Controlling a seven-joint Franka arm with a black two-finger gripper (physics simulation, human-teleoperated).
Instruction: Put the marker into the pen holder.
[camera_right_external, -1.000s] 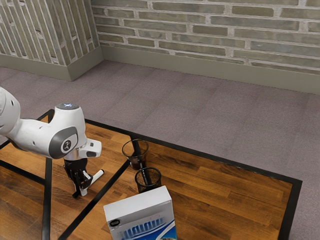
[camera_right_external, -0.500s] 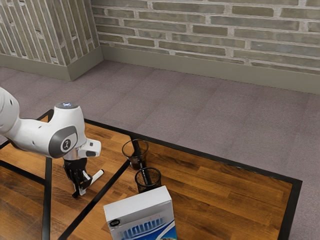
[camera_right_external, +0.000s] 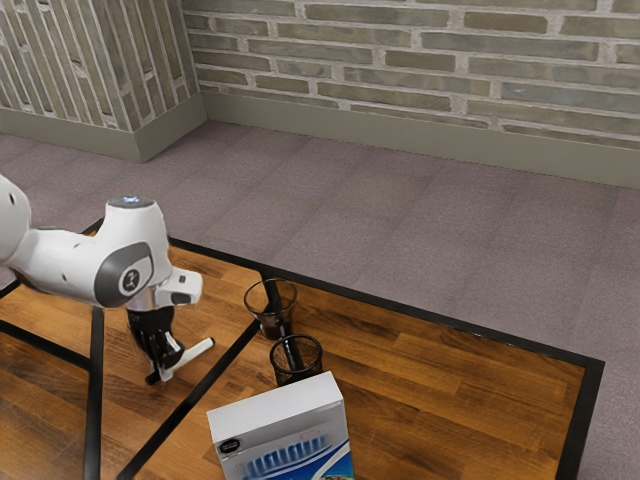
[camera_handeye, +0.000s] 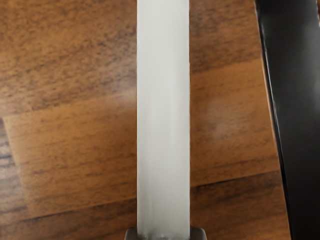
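As the pincer (camera_right_external: 160, 374) grips the marker (camera_right_external: 198, 352), 2 cups (camera_right_external: 297, 376) stand apart from it.

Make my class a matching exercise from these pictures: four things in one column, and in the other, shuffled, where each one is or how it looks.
Things
1. Marker
2. Box
3. Two cups
4. Wall

Places and looks
A. Dark and round-rimmed, standing near each other
B. Brick-patterned, beyond the table
C. Gripped by the robot's hand
D. White top, with blue printing on one side

Right pairs: 1-C, 2-D, 3-A, 4-B
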